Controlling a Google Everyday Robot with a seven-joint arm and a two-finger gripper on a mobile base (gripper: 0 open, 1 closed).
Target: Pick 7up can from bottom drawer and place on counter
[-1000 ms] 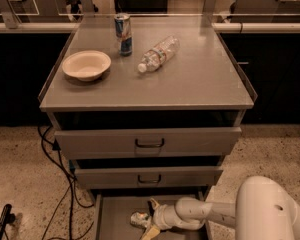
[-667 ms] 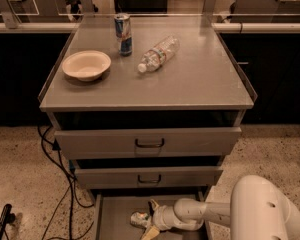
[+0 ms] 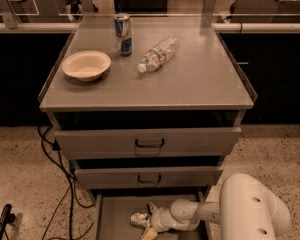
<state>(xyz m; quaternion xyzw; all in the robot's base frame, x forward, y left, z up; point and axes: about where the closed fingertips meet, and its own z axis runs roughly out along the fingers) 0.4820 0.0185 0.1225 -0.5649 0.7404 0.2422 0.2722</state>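
— At the foot of the cabinet, what lies in the bottom drawer (image 3: 115, 210)?

— That drawer stands open, a grey tray with a plain floor. On the floor lies the 7up can (image 3: 138, 218), small and silvery with green marks. It is on its side near the middle of the tray, and its long axis runs roughly left to right across the drawer. Which end is its top cannot be told.

— Where is the gripper (image 3: 146, 220)?

— It is down inside the same drawer, right at the can's right-hand end. A white arm (image 3: 190, 214) reaches in from the right, joined to a large rounded white body (image 3: 252, 209) in the lower right corner. The gripper is not clasping the can but merely set about it, open.

— And higher up?

— Two grey drawer fronts (image 3: 149, 143) sit above the open tray, each with a black loop handle. Over them spreads the counter (image 3: 200, 84), a wide flat grey top. A cream bowl (image 3: 86, 65) rests near its front left. Behind the bowl and to its right stands an upright blue-and-silver can (image 3: 123, 34). Just right of that can a clear water bottle (image 3: 157, 54) lies on its side, its white cap pointing toward the front left. Black cables (image 3: 65, 194) trail over the speckled floor (image 3: 20, 174) left of the cabinet.
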